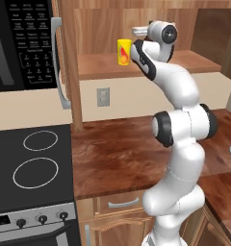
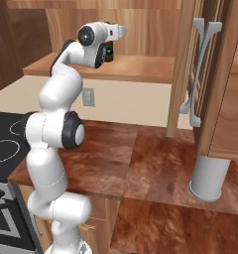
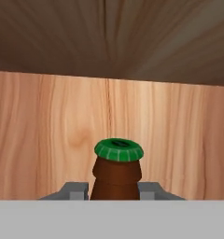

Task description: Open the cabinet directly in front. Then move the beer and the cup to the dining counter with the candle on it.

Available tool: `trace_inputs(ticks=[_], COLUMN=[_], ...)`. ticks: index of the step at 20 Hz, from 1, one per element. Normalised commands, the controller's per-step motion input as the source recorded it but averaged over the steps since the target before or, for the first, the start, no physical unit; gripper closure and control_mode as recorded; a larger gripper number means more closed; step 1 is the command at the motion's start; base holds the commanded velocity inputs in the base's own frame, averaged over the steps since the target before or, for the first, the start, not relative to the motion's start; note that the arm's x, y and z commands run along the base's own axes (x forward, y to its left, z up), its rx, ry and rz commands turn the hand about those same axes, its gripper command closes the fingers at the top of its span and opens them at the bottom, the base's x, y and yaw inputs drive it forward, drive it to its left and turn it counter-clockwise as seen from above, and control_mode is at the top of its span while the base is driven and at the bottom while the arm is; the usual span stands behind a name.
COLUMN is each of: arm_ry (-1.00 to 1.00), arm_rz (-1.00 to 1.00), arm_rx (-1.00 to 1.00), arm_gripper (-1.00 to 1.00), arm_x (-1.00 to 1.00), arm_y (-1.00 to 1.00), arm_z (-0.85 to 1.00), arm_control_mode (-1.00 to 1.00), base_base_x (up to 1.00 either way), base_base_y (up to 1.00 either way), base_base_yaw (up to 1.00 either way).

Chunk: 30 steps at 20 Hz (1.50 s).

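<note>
Hand view: gripper (image 3: 115, 189) jaws clamp the beer (image 3: 116, 175) neck; its body is cut off.

Home kitchen — black stove (image 1: 31, 163) with ring burners, microwave (image 1: 21, 43) above, wooden cabinet (image 1: 136, 65), reddish-brown worktop (image 1: 117, 153), wall outlet (image 1: 103, 96)

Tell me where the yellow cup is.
In the left base view, the cup stands on the open cabinet's shelf, just left of the arm's wrist.

arm (image 2: 56, 124) left of frame, reaching up | hand at beer (image 2: 109, 51) on cabinet (image 2: 141, 67) shelf, upper left | door (image 2: 225, 79) open, right
</note>
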Motion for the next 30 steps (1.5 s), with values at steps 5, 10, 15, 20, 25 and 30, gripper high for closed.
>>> trace_inputs(ticks=[5, 10, 15, 20, 25, 30], arm_ry=[-0.09, -0.07, -0.01, 0.0, 0.0, 0.0], arm_rz=[0.0, 0.0, 0.0, 0.0, 0.0, 0.0], arm_rx=[0.03, 0.01, 0.0, 0.0, 0.0, 0.0], arm_gripper=[1.0, 1.0, 1.0, 1.0, 1.0, 1.0], arm_x=[-0.61, -0.96, -1.0, -1.0, -1.0, -1.0], arm_y=[-0.07, -0.21, -0.34, -0.45, -0.45, -0.26], arm_z=[0.71, 0.45, 0.03, -0.24, -0.5, -0.75], arm_control_mode=[-1.0, -1.0, -1.0, -1.0, -1.0, -1.0], base_base_x=[0.0, 0.0, 0.0, 0.0, 0.0, 0.0], base_base_y=[0.0, 0.0, 0.0, 0.0, 0.0, 0.0], base_base_yaw=[0.0, 0.0, 0.0, 0.0, 0.0, 0.0])
